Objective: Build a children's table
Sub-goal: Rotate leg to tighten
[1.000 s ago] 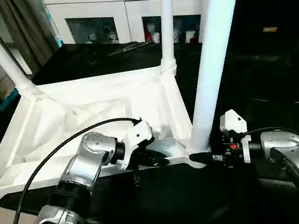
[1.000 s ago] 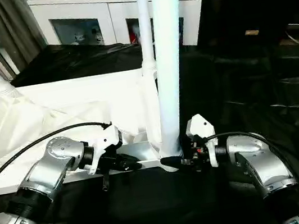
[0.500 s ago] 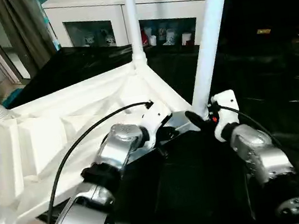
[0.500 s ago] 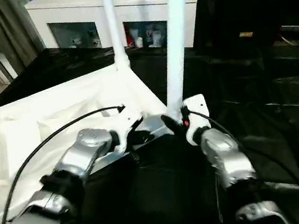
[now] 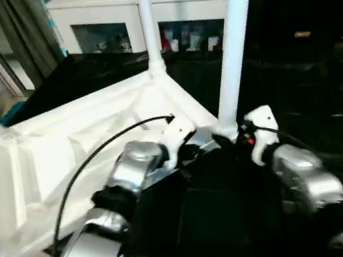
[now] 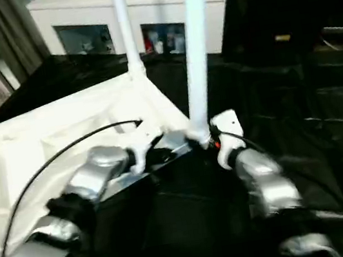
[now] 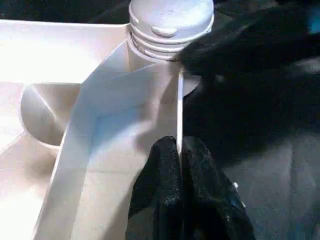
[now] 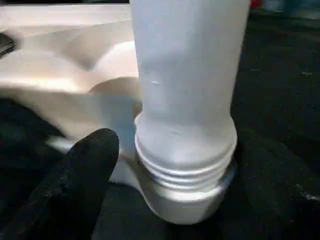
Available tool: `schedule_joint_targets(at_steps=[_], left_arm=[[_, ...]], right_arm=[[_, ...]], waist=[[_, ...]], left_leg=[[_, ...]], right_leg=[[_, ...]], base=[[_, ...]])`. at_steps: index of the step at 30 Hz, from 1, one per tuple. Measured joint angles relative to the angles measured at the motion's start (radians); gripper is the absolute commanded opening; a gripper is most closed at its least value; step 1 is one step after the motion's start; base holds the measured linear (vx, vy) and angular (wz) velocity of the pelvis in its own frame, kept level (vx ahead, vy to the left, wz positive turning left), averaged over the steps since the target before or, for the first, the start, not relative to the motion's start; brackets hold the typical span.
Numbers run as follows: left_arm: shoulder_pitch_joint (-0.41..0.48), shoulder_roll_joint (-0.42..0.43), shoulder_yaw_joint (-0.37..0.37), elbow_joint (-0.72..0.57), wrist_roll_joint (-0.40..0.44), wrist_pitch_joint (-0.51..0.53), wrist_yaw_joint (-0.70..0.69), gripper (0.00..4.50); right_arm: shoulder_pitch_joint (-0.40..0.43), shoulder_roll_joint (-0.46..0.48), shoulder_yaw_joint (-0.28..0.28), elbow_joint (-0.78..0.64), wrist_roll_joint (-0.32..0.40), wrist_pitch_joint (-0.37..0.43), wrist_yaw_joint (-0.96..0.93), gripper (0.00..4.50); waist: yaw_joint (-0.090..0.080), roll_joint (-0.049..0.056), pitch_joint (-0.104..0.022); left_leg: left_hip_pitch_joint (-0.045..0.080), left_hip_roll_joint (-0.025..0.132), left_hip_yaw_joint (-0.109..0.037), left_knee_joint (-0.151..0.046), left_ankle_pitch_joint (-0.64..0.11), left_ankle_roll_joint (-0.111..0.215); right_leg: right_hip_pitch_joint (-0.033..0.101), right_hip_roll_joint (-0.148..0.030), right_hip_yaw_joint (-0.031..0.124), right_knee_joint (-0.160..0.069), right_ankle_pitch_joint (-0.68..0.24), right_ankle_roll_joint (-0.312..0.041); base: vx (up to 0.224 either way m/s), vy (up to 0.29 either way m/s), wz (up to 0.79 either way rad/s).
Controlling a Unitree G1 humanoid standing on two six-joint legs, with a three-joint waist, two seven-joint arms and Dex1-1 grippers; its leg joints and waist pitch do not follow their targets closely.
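The children's table (image 5: 88,138) lies upside down on the black surface (image 5: 235,203), left gripper (image 7: 179,155) pinching its thin rim, right gripper (image 8: 165,165) spread around the near leg (image 5: 234,47).

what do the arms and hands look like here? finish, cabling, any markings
Both forearms are silver metal with rounded joint housings and dark bands between segments. A black cable loops over the left arm up to its wrist. Each wrist carries a white plastic block. The left hand has two black rubbery fingers. The right hand is black too, with a small red mark at its wrist.
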Motion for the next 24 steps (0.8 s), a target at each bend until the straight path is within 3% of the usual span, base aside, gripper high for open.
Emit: schedule_joint_targets(at_steps=[10,16,24], left_arm=[[0.092,0.126,-0.026,-0.144,-0.045,-0.026,-0.275,0.00],[0.111,0.152,-0.029,-0.177,-0.057,-0.015,-0.328,0.00],[0.130,0.162,-0.035,-0.217,-0.061,0.007,-0.358,0.00]], right_arm=[[0.057,-0.152,0.080,-0.142,0.054,0.068,0.324,3.86],[0.061,-0.154,0.095,-0.156,0.060,0.077,0.369,3.86],[0.057,-0.138,0.109,-0.157,0.059,0.089,0.377,3.27]], waist=[[0.013,0.000,0.001],[0.013,-0.001,0.001],[0.017,-0.002,0.001]], left_leg=[[-0.001,0.001,0.002,0.000,0.001,0.003],[-0.001,0.001,0.002,0.000,0.001,0.003],[-0.001,0.001,0.003,0.000,0.001,0.003]], right_leg=[[-0.004,0.000,0.000,-0.001,-0.002,0.000],[-0.004,0.000,0.000,-0.001,-0.002,0.000],[-0.004,0.000,0.000,-0.001,-0.002,0.000]], base=[[0.000,0.000,0.00],[0.000,0.000,0.00],[0.000,0.000,0.00]])
